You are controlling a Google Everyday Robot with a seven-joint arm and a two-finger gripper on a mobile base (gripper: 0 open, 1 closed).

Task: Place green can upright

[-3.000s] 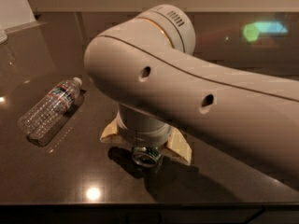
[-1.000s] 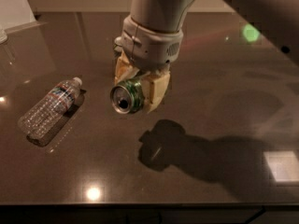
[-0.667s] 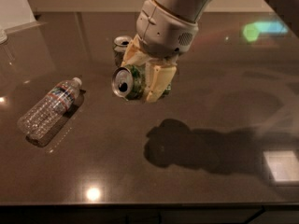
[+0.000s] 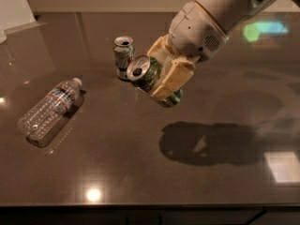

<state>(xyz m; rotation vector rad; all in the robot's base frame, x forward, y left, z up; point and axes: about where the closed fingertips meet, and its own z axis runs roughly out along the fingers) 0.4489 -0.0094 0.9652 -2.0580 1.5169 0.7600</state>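
The gripper [image 4: 165, 78] hangs above the table [image 4: 140, 163], jaws clenched on the green can [image 4: 142, 73]. The can sits tilted between the fingers, its pull-tab end facing lower left.

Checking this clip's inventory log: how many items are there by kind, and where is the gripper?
Cans: 2, the green can held tilted in the gripper above the table, a white can standing behind it.
Bottles: 1, a plastic bottle lying on its side.
Total: 3.
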